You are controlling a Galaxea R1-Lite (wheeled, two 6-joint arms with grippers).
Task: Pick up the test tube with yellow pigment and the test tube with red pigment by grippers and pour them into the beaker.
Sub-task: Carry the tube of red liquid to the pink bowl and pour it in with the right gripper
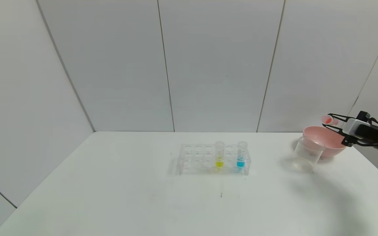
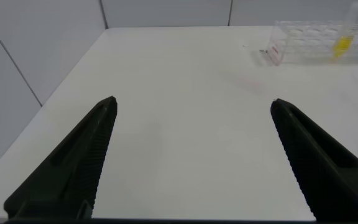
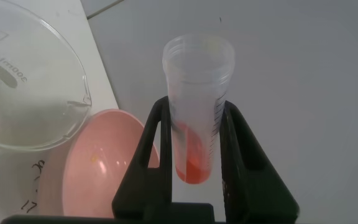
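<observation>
My right gripper [image 1: 335, 122] is shut on the test tube with red pigment [image 1: 328, 120] and holds it tilted nearly flat in the air, above the far rim of the pink bowl [image 1: 326, 139]. In the right wrist view the tube [image 3: 196, 112] sits between the fingers [image 3: 154, 140], with red-orange liquid pooled at its closed end. The clear beaker [image 1: 305, 157] stands on the table just in front of the bowl; it shows in the right wrist view [image 3: 27, 93] too. The test tube with yellow pigment [image 1: 219, 154] stands upright in the clear rack [image 1: 195, 159]. My left gripper [image 2: 193, 109] is open over bare table, out of the head view.
A tube of blue liquid [image 1: 241, 154] stands in the rack to the right of the yellow one. The rack also shows far off in the left wrist view [image 2: 309, 43]. Grey wall panels stand behind the white table [image 1: 110, 196]. The table's right edge runs near my right arm.
</observation>
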